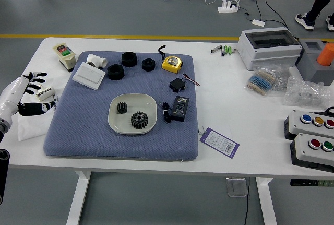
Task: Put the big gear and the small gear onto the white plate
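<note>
Two gears sit on the plate [116, 123], apart from each other: the small gear [122, 107] toward its far left corner, the big gear [139, 120] toward its near right corner. Both are wholly inside the raised rim, which should keep them from sliding off, and the space between them keeps their teeth from catching. The task looks done; I would leave both alone.

The plate rests right of centre on the mat [78, 136], its base seemingly well supported. Just beyond its right side lies the adapter [180, 108], outside the rim. Three black rings [116, 71] and the tape measure [172, 64] lie toward the mat's far edge.

The left hand [18, 92] is over the table's left edge, fingers partly open around the top of a white bag [32, 127]; its contents I cannot tell.

By the table's right edge, a clear bag [261, 82] holds thin sticks, and a grey bin [310, 67] carries something orange [326, 55].
</note>
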